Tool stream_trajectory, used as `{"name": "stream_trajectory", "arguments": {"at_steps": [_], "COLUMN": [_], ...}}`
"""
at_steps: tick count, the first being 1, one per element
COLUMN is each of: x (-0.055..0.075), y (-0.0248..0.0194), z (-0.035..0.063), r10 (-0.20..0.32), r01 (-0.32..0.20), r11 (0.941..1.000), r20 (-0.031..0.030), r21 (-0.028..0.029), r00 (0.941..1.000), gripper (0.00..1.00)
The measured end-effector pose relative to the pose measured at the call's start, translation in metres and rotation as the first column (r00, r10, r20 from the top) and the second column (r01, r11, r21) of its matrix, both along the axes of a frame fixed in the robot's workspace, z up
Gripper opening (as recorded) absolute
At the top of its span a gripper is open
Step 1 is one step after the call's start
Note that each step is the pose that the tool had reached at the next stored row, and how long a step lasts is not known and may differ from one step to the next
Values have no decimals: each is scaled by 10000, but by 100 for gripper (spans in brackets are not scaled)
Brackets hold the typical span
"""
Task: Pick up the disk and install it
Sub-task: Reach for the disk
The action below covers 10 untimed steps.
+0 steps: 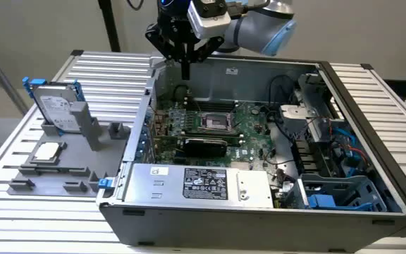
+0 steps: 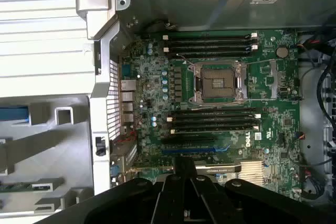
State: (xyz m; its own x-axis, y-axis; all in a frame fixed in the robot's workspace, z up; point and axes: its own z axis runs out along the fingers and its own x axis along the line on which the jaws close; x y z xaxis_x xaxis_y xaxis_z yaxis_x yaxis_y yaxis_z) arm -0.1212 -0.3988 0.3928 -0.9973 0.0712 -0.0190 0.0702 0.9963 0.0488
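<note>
A: Whereabouts of the disk [image 1: 56,105]?

B: Standing on edge, slightly tilted, in the grey holder [image 1: 83,124] on the slatted table [image 1: 34,225]. At about nine o'clock from the open case [image 1: 259,227] in the exterior view, well apart from the gripper [image 1: 185,73].

A: And the gripper?

B: Hanging over the inside of the case, toward eleven o'clock of the motherboard [image 1: 249,119]. Clenched tight, with nothing between the fingers.

A: Worries from here?

B: A few, as judgement only. Cannot take anything while clenched like that. Would need to spread before meeting the disk, or else might shove it over in the holder. Looks supported only low down, so probably easy to tip.

A: Anything about the grasp itself?

B: Worth minding the blue rails [image 1: 28,84], which seem to be plastic. With an off-centre pinch, could flex, twist or slip out.

A: And around the case?

B: Could strike the sheet-metal rim if carried too low across it. Might also snag on the loose cables [image 1: 316,137] at three o'clock of the board. Easy, too, to mistake the small square chip [image 1: 46,152], at six o'clock of the disk, for the target.
</note>
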Motion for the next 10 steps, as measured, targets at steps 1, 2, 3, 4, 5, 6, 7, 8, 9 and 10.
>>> {"name": "stream_trajectory", "arguments": {"at_steps": [1,2,3,4,5,6,7,8,9,10], "x": [0,0,0,0,0,0,0,0,0,0], "y": [0,0,0,0,0,0,0,0,0,0], "z": [0,0,0,0,0,0,0,0,0,0], "r10": [0,0,0,0,0,0,0,0,0,0], "r01": [0,0,0,0,0,0,0,0,0,0], "r11": [10000,10000,10000,10000,10000,10000,10000,10000,10000,10000], "r20": [0,0,0,0,0,0,0,0,0,0], "r21": [0,0,0,0,0,0,0,0,0,0], "r00": [10000,10000,10000,10000,10000,10000,10000,10000,10000,10000], "gripper": [11,11,11,11,11,11,11,11,11,11]}}
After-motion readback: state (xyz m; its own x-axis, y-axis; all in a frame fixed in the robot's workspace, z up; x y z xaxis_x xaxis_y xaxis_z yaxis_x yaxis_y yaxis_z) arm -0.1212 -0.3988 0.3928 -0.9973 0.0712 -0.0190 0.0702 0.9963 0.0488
